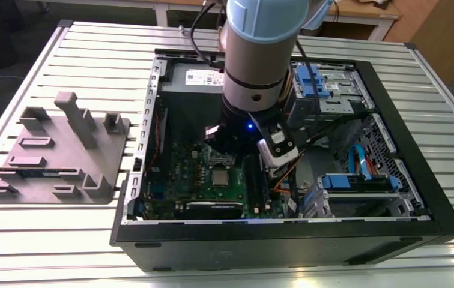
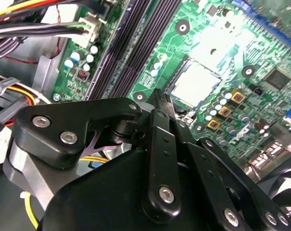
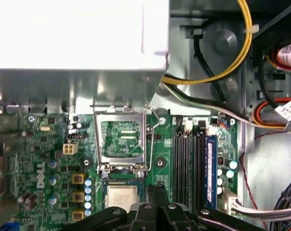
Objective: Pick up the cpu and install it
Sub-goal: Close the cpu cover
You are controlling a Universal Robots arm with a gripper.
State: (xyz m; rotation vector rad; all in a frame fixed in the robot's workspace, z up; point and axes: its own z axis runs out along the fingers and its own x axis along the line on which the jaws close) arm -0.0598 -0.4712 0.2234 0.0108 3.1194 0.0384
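Note:
The cpu lies flat in its socket on the green motherboard, silvery top up; it also shows in the second wrist view and the exterior view. The socket's metal frame stands flipped open beyond it, with the lever raised at its side. My gripper hangs just above the board at the cpu's edge nearest the memory slots. Its black fingers are pressed together and shut, with nothing between them. In the exterior view the gripper reaches down into the open computer case.
Memory slots and a blue stick run beside the socket. Cable bundles and the power supply crowd the case's far side; drive bays with blue clips stand at the exterior view's right. A grey fixture lies outside the case.

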